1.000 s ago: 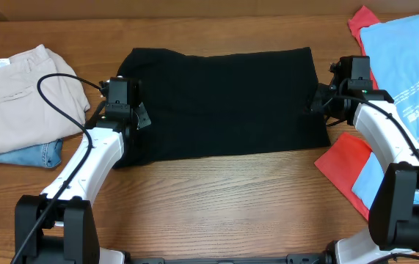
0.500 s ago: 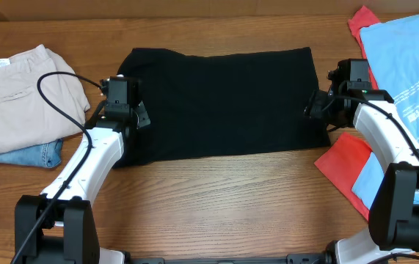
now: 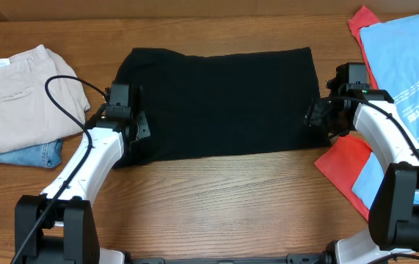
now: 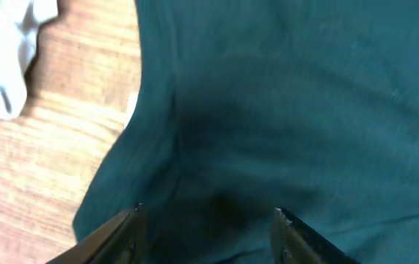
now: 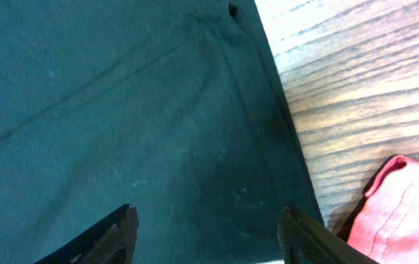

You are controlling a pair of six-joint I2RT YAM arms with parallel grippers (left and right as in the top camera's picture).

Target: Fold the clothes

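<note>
Fingers [image 4: 110, 235] of the left gripper [image 4: 208, 220] stand apart above the left edge of the black T-shirt [image 3: 220, 103], gripping nothing. The right gripper [image 5: 205, 220] is likewise spread and empty above its right edge. The T-shirt lies flat as a rectangle in the middle of the table [image 3: 216, 198], and the light-blue shirt [image 3: 403, 66] overlaps the red shirt [image 3: 345, 165] at the right side.

Nothing here can be read as a word or number. The light-blue shirt [image 3: 403, 59], just outward of the right gripper [image 3: 316, 115], carries rows of white print [image 3: 417, 100], perhaps lettering, too small to make out. The beige garment [image 3: 15, 99], outward of the left gripper [image 3: 138, 125], bears a small white tag [image 3: 2, 63] with no legible marks.
</note>
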